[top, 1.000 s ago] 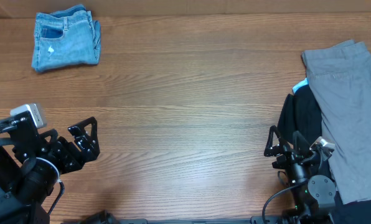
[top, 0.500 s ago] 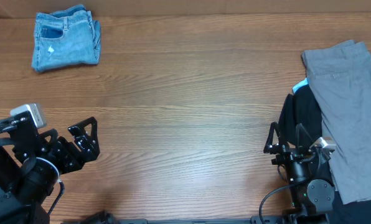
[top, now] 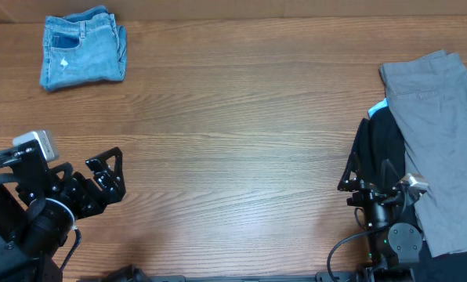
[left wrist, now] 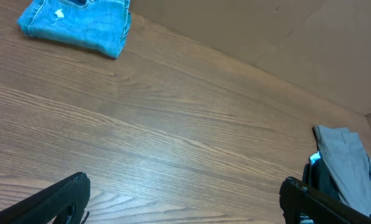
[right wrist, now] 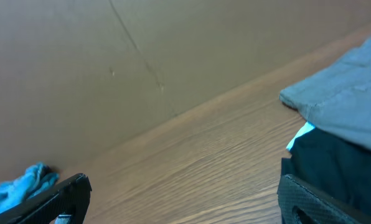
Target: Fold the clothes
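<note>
Light blue denim jeans (top: 83, 47) lie folded into a small square at the table's far left corner, and they show again in the left wrist view (left wrist: 73, 22) and, as a blue edge, in the right wrist view (right wrist: 17, 186). My left gripper (top: 106, 174) hovers open near the front left, far from the jeans, with bare wood between its fingers (left wrist: 55, 202). At the front right my right gripper (top: 367, 176) is open too, beside a black garment (top: 382, 145) with a grey garment (top: 441, 133) lying over it.
The grey garment (right wrist: 347, 93) and black garment (right wrist: 341, 162) pile up along the table's right edge, a light blue scrap (right wrist: 302, 134) peeking out between them. A brown wall (right wrist: 142, 56) backs the table's far edge. Bare wood (top: 233, 133) spans the middle.
The right gripper has shifted slightly to the right, closer to the black garment. The left arm and the jeans have not moved.
</note>
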You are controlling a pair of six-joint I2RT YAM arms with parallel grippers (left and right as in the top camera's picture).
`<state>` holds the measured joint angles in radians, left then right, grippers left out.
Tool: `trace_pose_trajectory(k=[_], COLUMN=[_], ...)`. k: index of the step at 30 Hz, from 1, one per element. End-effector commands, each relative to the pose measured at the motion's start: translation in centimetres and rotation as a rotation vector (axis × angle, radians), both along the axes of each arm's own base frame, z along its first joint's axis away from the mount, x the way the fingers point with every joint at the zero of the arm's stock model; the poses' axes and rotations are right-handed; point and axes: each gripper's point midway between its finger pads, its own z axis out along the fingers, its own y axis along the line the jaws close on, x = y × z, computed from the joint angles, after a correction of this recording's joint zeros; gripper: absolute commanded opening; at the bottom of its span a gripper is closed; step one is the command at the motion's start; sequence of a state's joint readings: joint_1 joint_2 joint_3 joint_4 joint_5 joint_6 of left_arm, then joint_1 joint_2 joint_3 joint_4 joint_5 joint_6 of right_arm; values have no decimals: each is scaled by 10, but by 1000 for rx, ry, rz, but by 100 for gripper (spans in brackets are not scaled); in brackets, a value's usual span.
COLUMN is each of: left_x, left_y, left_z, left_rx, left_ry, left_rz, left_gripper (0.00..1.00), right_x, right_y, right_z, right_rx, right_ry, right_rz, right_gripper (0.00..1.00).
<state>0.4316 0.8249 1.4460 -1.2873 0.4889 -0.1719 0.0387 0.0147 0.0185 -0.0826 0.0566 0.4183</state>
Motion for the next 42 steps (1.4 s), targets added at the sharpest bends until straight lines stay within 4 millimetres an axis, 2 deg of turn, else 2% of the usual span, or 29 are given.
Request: trace_pose_trajectory(k=[1,5,8,42], left_x=[0,0,0,0], left_y=[-1,-1,-1,-1], left_z=[1,1,1,1], left_rx=[25,25,25,25], left_ry=[-7,-7,-7,-7], left_rz=[-21,-21,-21,-21], left_gripper=[100,100,100,100], right_x=[0,0,0,0], right_y=[-3,6,7,8], right_z=[-1,-3,-3,-3], right_rx=[-130,-314,-382,-380], right_ry=[-7,-7,-9,-11], right_rz=[-11,47,54,61], right_gripper=[100,100,100,100])
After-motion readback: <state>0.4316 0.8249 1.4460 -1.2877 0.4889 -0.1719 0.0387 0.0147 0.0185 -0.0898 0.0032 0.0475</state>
